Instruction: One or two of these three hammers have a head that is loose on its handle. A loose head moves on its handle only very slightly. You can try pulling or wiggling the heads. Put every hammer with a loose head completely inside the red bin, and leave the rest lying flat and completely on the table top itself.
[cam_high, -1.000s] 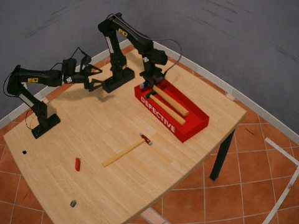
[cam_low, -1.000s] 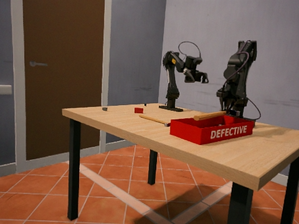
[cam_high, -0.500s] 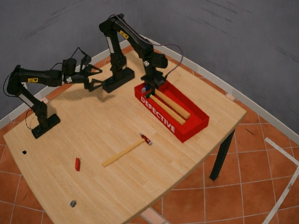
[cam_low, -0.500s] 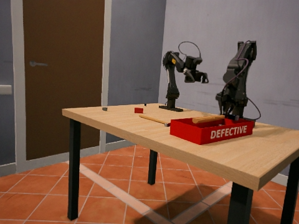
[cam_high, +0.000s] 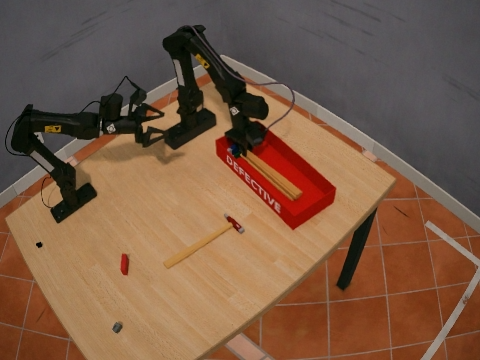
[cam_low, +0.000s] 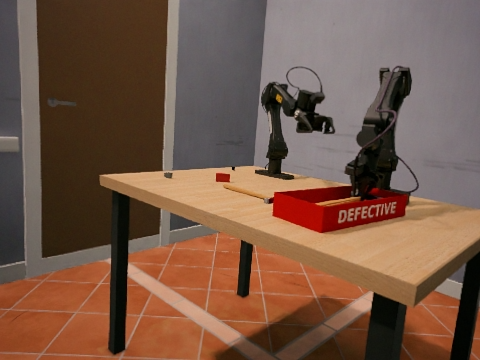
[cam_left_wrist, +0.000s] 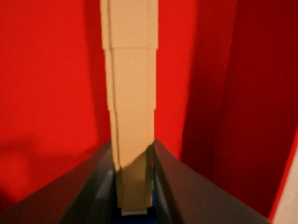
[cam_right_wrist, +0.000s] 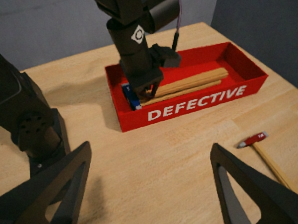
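- Top view: we see the left gripper (cam_high: 242, 151) (cam_low: 359, 192) (cam_left_wrist: 133, 148) (cam_right_wrist: 149, 95) inside the red bin (cam_high: 314, 214) (cam_low: 300, 210) (cam_left_wrist: 255, 100) (cam_right_wrist: 135, 119), at its end nearest the left arm's base; the blue-headed hammer (cam_high: 277, 175) (cam_low: 342, 201) (cam_left_wrist: 132, 80) (cam_right_wrist: 200, 80) runs along the bin's length. The red-headed hammer (cam_high: 200, 244) (cam_low: 247, 192) (cam_right_wrist: 272, 166) lies outside, off the lettered wall.
- Exterior view: we find the held handle low within the bin's walls; whether it touches the floor, we cannot tell.
- Left wrist view: our left fingers are clamped on that handle close to its head, their line crossing its long axis, which parallels the bin's side wall.
- Right wrist view: the green-headed hammer (cam_high: 275, 181) (cam_right_wrist: 186, 91) lies alongside, nearer the lettered wall. Our right gripper (cam_high: 164, 124) (cam_low: 330, 127) (cam_right_wrist: 151, 147) stands wide and empty outside the bin; the left is nearer, so we judge it should release, then lift straight up.
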